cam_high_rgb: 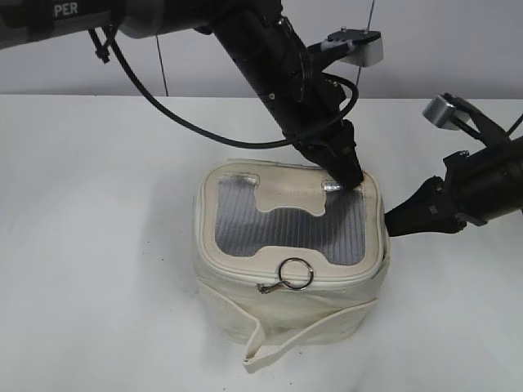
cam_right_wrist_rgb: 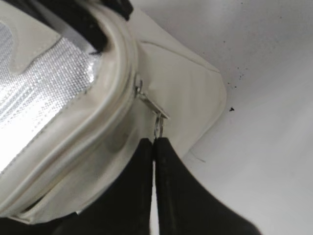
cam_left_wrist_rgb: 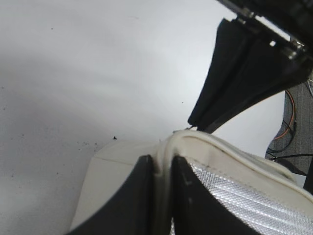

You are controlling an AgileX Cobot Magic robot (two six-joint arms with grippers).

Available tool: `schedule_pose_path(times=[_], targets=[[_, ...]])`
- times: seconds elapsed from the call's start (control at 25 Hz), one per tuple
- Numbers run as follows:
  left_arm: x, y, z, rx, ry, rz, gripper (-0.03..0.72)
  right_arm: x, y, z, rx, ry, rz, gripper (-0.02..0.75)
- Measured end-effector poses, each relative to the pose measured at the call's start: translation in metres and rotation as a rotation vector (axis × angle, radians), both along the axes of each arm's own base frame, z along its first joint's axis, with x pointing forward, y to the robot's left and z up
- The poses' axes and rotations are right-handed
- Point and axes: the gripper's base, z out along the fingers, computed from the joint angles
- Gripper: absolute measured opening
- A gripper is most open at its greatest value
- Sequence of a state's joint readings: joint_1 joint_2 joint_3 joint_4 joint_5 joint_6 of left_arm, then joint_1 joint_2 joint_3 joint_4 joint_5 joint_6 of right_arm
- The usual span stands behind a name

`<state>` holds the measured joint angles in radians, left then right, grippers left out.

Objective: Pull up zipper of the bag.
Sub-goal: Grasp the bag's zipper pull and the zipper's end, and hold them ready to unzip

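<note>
the bench (cam_high_rgb: 98,245) is bare white around the bag (cam_high_rgb: 286,314), which sits a little right of centre with its grey ribbed top panel facing up and its loose strap (cam_high_rgb: 270,347) hanging down the front. my left arm comes in from the upper left and its tool (cam_high_rgb: 353,181) is pinched shut on the bag's far right top rim; in the left wrist view the cream rim is squeezed between my two dark fingers (cam_left_wrist_rgb: 132,196). my right arm reaches in from the right, level with the top edge, and its tool (cam_right_wrist_rgb: 154,143) is closed on the small silver pull (cam_right_wrist_rgb: 157,125) on the bag's right side.

the zipper (cam_high_rgb: 245,276) runs as a thin cream track round the top rim, so its long axis here follows the right edge of the lid. the pull lies straight ahead of my right tool tips, hanging from its slider (cam_right_wrist_rgb: 139,88) just under the rim. a second pull with a round ring (cam_high_rgb: 296,273) rests at the front edge (nearer neither tool, and i judge it is not the one in play). the right arm is the nearer one, so i judge the coming pull should go along the track while the left holds the rim steady.
</note>
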<state>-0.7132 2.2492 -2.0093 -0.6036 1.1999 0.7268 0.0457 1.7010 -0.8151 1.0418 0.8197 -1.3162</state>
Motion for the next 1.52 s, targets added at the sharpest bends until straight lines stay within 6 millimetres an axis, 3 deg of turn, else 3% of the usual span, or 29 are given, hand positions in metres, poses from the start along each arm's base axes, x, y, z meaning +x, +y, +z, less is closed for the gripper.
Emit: schedule_pose_path(times=[0.32,0.76,0.88,1.0,1.08,1.2,1.52], targets=[[0.0,0.0,0.0,0.0,0.001,0.0,0.081,0.003,0.002,-0.005,0.032,0.007,-0.016,0.02],[0.0,0.0,0.0,0.0,0.001,0.0,0.081,0.016,0.003,-0.013,0.045,-0.015,-0.045,0.355],[0.0,0.0,0.0,0.0,0.001,0.0,0.081,0.022,0.003,-0.019,0.042,-0.025,-0.024,0.428],[0.0,0.0,0.0,0.001,0.001,-0.001,0.081,0.025,0.004,-0.022,0.048,-0.057,-0.001,0.449],[0.0,0.001,0.0,0.003,-0.001,0.0,0.081,0.027,0.005,-0.025,0.058,-0.068,0.007,0.435],[0.001,0.001,0.0,0.006,-0.005,0.001,0.081,0.029,0.007,-0.031,0.09,-0.06,0.018,0.354],[0.002,0.003,0.002,0.01,-0.012,0.004,0.081,0.037,0.01,-0.027,0.15,-0.09,0.023,0.013]])
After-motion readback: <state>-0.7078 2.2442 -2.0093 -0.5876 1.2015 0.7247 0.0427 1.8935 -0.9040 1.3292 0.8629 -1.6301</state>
